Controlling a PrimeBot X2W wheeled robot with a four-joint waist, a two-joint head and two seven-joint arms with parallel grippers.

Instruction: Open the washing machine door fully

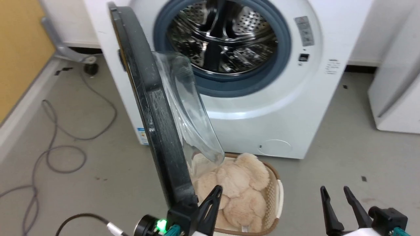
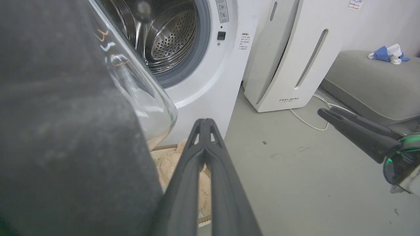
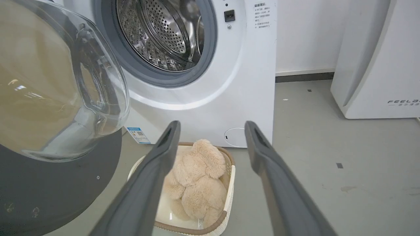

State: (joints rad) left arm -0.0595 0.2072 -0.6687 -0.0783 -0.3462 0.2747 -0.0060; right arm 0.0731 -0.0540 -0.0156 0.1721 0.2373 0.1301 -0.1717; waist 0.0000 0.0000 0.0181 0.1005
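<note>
My left claw (image 1: 216,190) is clenched w/ nothing in it. Left wrist cam has both fingers pressed together up to the ends, just beside the inner face of the washing machine door (image 2: 65,131); can't tell if they touch it. Head cam adds what the wrist cam can't: the door hangs off the left edge of the washing machine (image 1: 262,114) front, swung well out and nearly edge-on to me. Its glass bowl bulges to the right, and its bottom rim is down by my left wrist. The steel drum (image 1: 223,39) and grey-blue rubber ring (image 1: 236,87) are fully uncovered. My right claw (image 1: 334,189) is released, fingers spread, low at the right and well apart from the door. Right wrist cam gives the door's inner side face-on, w/ a dark rim below the bowl. Between my right fingers it frames a basket (image 3: 229,177) on the floor (image 3: 328,137) at the foot of the machine front, w/ a beige plush toy (image 3: 197,177) inside. Left wrist cam has extras to the right of the machine: a white tower unit (image 2: 288,55), a grey cushion (image 2: 370,82) w/ a blue-white cloth (image 2: 388,54) on it, and my right claw from the side. Head cam has grey cables (image 1: 49,154) on the floor left of the machine.
</note>
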